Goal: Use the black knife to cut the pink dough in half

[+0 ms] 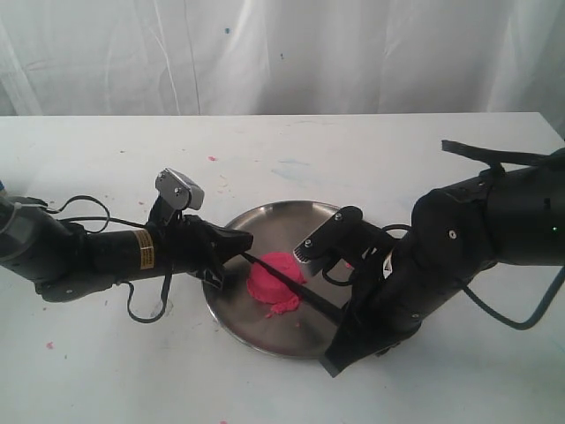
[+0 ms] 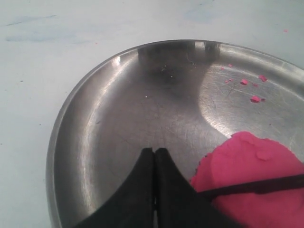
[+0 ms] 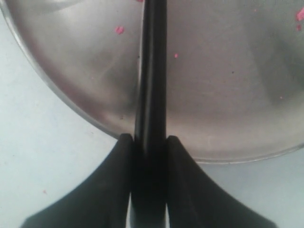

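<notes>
Steel plate (image 1: pixel 265 331) sits at lower centre of the exterior view on a white table (image 1: pixel 371 150). The pink dough (image 1: pixel 275 283) lies in the plate, a little left of its middle, one rounded mound.

Right arm (image 1: pixel 459 238) comes in from the right edge, elbow high, forearm angled down and left to the plate's lower right rim. Right gripper (image 3: pixel 148 140) has its jaws clamped on the handle of the black knife (image 1: pixel 291 284); in the right wrist view the handle runs straight out from between the two fingers, over the rim.

The blade crosses the dough on a diagonal, from lower right up to upper left, lying on the mound's top as a thin dark line (image 2: pixel 256 186).

Left arm (image 1: pixel 79 252) lies low and nearly level from the left edge. Left gripper (image 2: pixel 155 153) is at the plate's left side, fingers pressed together with nothing seen between them, tips just beside the dough.

Pink crumbs (image 2: pixel 255 99) scattered at upper right in the left wrist view.
</notes>
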